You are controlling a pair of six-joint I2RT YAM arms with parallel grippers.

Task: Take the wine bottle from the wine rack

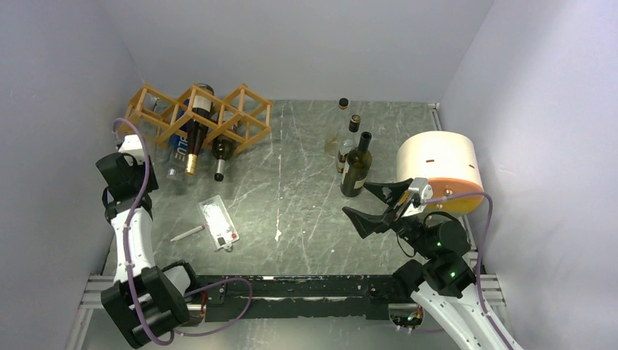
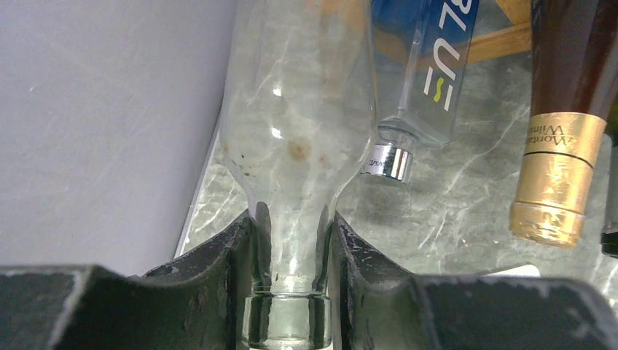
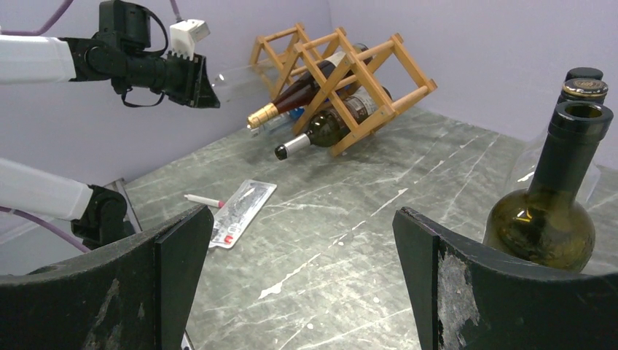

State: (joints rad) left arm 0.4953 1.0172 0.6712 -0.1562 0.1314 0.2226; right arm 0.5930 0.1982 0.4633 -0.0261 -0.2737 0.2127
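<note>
The orange-brown wine rack (image 1: 208,113) (image 3: 342,80) stands at the back left. My left gripper (image 2: 291,226) (image 3: 204,80) is shut on the neck of a clear glass wine bottle (image 2: 299,109) (image 3: 237,71), which points toward the rack's left cell. Whether its far end is still inside that cell I cannot tell. A dark bottle with a gold foil neck (image 1: 195,138) (image 2: 561,131), a blue-labelled clear bottle (image 2: 430,65) and a dark green bottle (image 1: 221,157) lie in the rack. At the right, my right gripper (image 1: 375,204) (image 3: 302,270) hangs open and holds nothing.
Upright bottles (image 1: 356,169) (image 3: 554,211) stand just beyond the right gripper, next to a white and orange cylinder (image 1: 439,171). A flat card (image 1: 218,222) and a pen (image 1: 188,233) lie in the middle left. The left wall is close beside the left arm.
</note>
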